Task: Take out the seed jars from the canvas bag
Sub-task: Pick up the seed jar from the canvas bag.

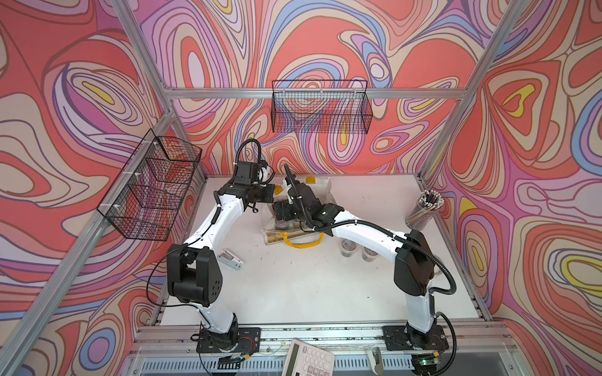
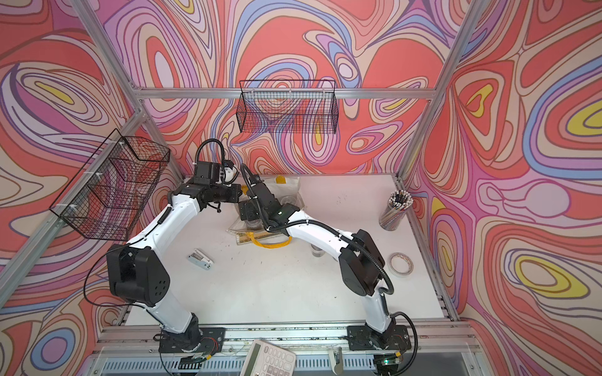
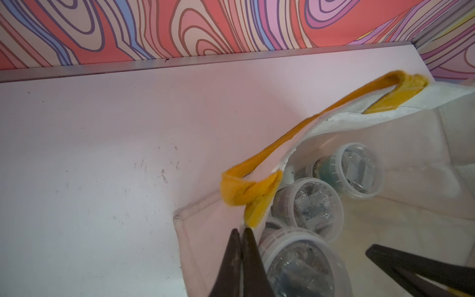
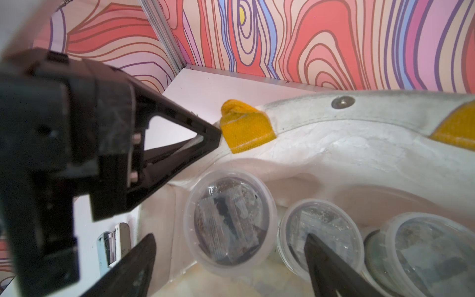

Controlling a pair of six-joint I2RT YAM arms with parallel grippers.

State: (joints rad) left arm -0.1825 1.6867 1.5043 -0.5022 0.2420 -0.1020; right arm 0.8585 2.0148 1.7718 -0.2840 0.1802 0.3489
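Quickly: in both top views the canvas bag (image 1: 321, 188) lay at the middle of the far edge of the desk (image 1: 293, 286), and some seed jars (image 1: 347, 249) already stood outside it. Left wrist: left gripper (image 3: 243, 231) was pinched closed on the bag's rim. Right wrist: right gripper (image 4: 228, 241) was spread wide astride a jar (image 4: 228, 218), not gripping. Risk: one finger looked close to the bag's side wall and could pinch it and drag the bag.

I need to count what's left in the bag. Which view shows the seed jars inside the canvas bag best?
The right wrist view: three seed jars face the camera inside the open canvas bag. The left wrist view shows them slanted, one cut off. In both top views the right arm covers most of the bag.
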